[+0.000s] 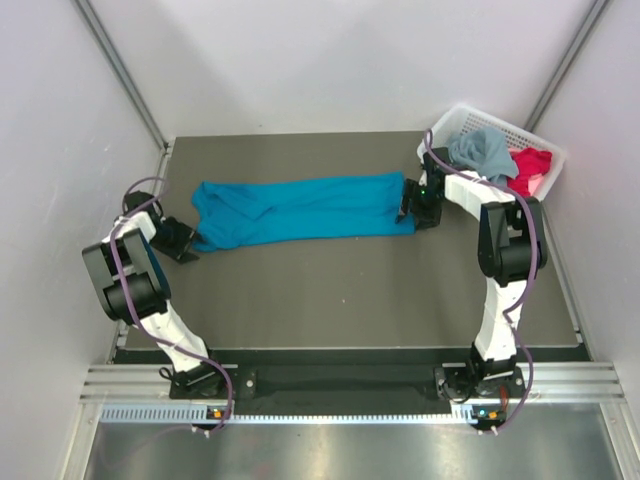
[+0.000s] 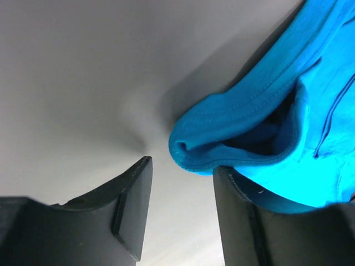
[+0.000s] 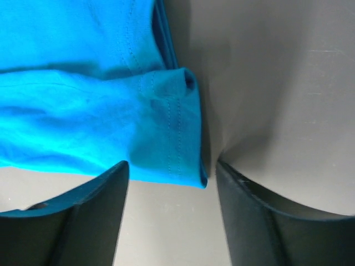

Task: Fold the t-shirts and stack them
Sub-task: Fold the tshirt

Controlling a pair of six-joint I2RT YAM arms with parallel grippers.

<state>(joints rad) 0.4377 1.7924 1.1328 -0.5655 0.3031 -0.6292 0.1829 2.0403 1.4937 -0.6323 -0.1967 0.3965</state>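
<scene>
The teal t-shirt [image 1: 305,208] lies stretched in a long, wrinkled band on the grey worktop [image 1: 350,290], between the two pairs of fingers. The left fingers [image 2: 133,205] stand apart and hold nothing. A rolled hem lies just ahead of their gap and rests on one of them. The right fingers [image 3: 260,210] are wide too, with a hemmed corner lying loose between them. Just behind the right fingers stands a white basket [image 1: 455,118] containing a grey-blue t-shirt [image 1: 480,150] and a red-pink t-shirt [image 1: 530,170].

Bare table [image 1: 350,290] in front of teal shirt [image 1: 300,210] passable, strip behind it too. Basket [image 1: 462,112] blocks far right corner; side walls [image 1: 60,120] hem both edges.
</scene>
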